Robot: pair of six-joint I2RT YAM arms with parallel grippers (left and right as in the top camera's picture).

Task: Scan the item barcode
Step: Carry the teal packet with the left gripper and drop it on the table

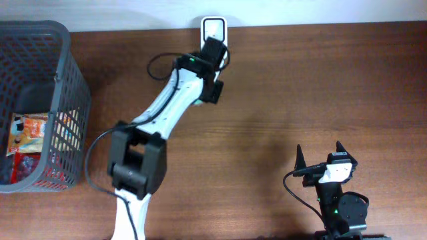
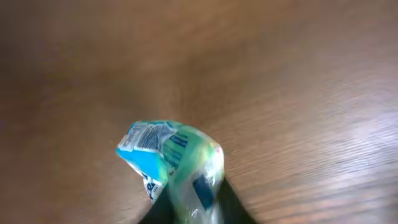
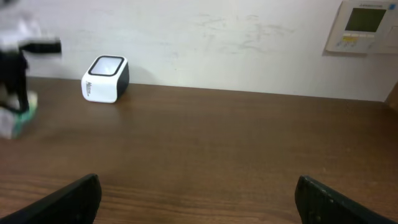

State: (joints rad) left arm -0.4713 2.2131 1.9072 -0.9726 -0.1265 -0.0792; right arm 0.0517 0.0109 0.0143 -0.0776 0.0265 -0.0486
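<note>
The brown wooden tabletop (image 1: 320, 80) carries one white, box-shaped barcode scanner with a dark glass top (image 1: 214, 29). It sits at the middle of the far edge, against the pale wall. One grey plastic mesh basket (image 1: 70, 60) stands along the left edge, reaching from the far-left corner towards the near side. At least two snack packets lie in it: an orange-and-white one (image 1: 28, 130) and a red one (image 1: 27, 167).

Two arms are in view. The left arm stretches from the near edge diagonally to the far edge, and the left gripper (image 1: 214, 52) hangs just in front of the scanner. In the blurred left wrist view its jaws stand close together at the bottom of the frame. They pinch one crumpled blue, green and white plastic packet (image 2: 171, 162), whose printed white label faces up and to the left. From the right wrist camera the packet appears low, near the wood, just beside the scanner towards the left edge.

The right gripper (image 1: 320, 150) rests near the near-right corner with its jaws spread wide and nothing between them.

Open wood runs from the scanner across to the right edge, and across the middle between the two arms. The basket wall closes off the left side.
</note>
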